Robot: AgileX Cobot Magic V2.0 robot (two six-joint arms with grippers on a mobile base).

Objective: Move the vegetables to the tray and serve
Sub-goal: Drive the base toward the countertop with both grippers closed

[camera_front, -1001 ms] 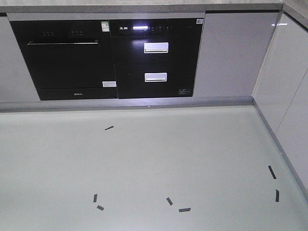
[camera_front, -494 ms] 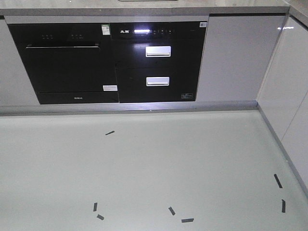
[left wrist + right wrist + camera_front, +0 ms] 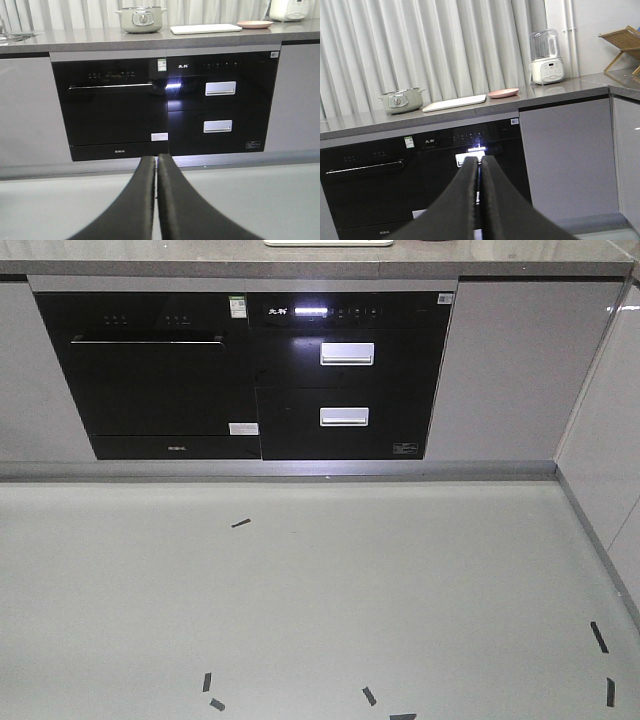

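Shifted right and lower in the front view is the black appliance bank; the tray is seen on the countertop between pot and pink plate, left gripper and right gripper both pressed closed, empty.

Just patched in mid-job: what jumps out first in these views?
Black built-in appliances with a lit display fill the cabinet front ahead. On the counter above stand a pale green pot, the cream tray and a pink plate, left to right. The left gripper and right gripper are shut, holding nothing.
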